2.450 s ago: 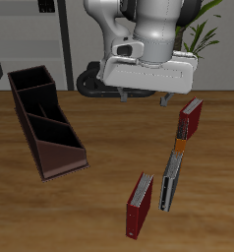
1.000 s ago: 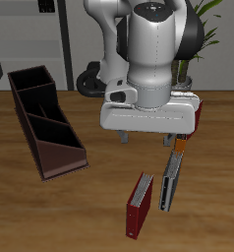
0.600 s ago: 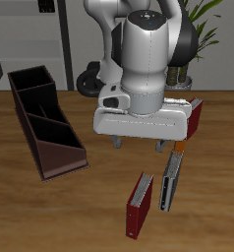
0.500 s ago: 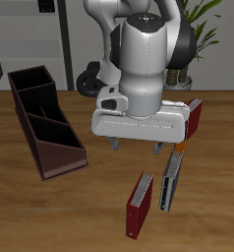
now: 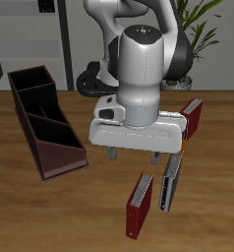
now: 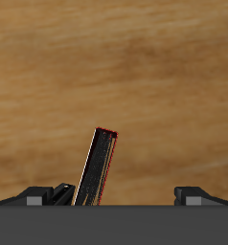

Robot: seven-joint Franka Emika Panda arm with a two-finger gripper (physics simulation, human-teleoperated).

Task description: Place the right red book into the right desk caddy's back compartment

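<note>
Four books stand on the wooden surface, spread from its front to the far right. The right red book, long, slim and dark, lies nearest the front, with a grey-black book just beside it. My gripper hangs above the red book, fingers spread and holding nothing. In the wrist view the book sits off-centre, close to one finger, not midway between them. I judge I should shift sideways until the book's narrow width is centred between the fingers, then descend, keeping clear of the neighbouring book. The right desk caddy waits well apart, its back compartment at the far, tall end.
</note>
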